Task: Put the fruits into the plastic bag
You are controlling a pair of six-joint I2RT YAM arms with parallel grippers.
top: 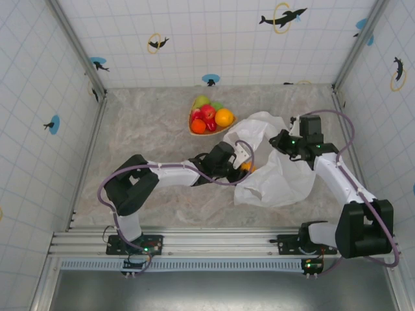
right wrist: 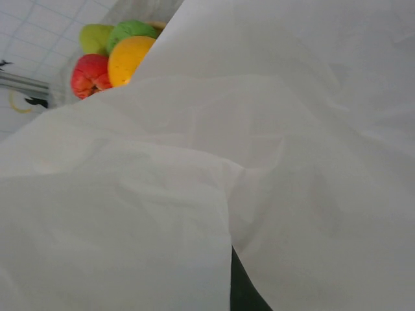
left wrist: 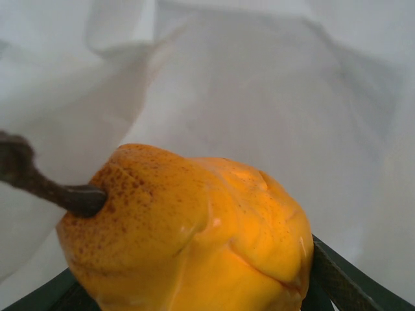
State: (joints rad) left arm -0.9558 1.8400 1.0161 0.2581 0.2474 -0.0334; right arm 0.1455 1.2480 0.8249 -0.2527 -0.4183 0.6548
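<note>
One yellow-orange pear (left wrist: 194,233) is clamped between the fingers of the left gripper (top: 241,164), at the mouth of the single plastic bag (top: 279,178). The right gripper (top: 281,141) is closed, pinching the bag's upper edge. At least five more fruits (top: 209,113), green, red and orange, lie heaped on one heart-shaped plate (top: 209,133) beside the bag. Bag and plate rest on a marbled beige table (top: 142,129), walled by white tiles (top: 194,39) with dolphin stickers (top: 283,17)

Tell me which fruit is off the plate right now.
The yellow-orange stemmed fruit, held in the left gripper at the plastic bag; the other fruits sit on the heart-shaped plate.
</note>
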